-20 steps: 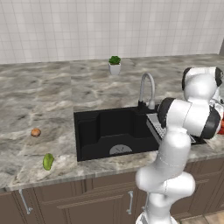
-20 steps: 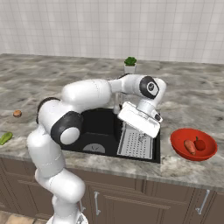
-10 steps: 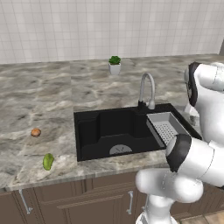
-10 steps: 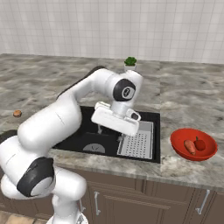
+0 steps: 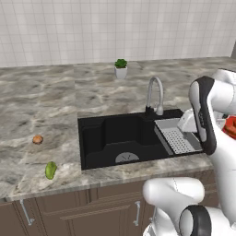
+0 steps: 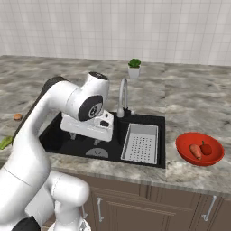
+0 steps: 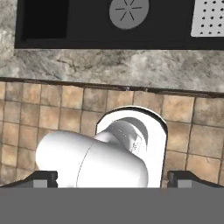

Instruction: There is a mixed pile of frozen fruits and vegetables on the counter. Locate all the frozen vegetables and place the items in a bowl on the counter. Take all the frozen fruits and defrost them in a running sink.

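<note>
Over on the right base view, the red bowl (image 6: 200,149) sits on the tabletop (image 6: 189,99) to the right of the sink (image 6: 108,135), and inside it lie 2 pieces: an orange carrot (image 6: 195,151) and a glossy red piece (image 6: 206,148), just beside each other. The left base view catches only a sliver of that bowl (image 5: 231,127) past the arm.

What the left base view gives instead is the 2 fruits out on the tabletop (image 5: 41,106), well left of the sink (image 5: 124,140): the brown ball (image 5: 38,139) farther back and the yellow-green fruit (image 5: 50,170) nearer the front edge, apart from each other. On the right base view the brown ball (image 6: 17,117) shows at the far left, and the yellow-green fruit (image 6: 5,143) peeks out behind the arm.

The tool (image 6: 90,140) hangs above the black basin, near its round drain (image 6: 96,153). In the hand view its 2 dark tips sit far apart at the bottom corners, jaws spread wide, nothing between them (image 7: 112,179); that view looks down on the drain (image 7: 128,10), the tabletop's front edge and a brown tiled floor (image 7: 26,113).

A curved steel faucet (image 5: 155,94) stands behind the basin, a grey perforated rack (image 5: 177,138) fills its right part, and a small potted plant (image 5: 120,68) sits near the white tiled wall (image 5: 92,27). Dark brown cabinets (image 6: 149,207) run below.
</note>
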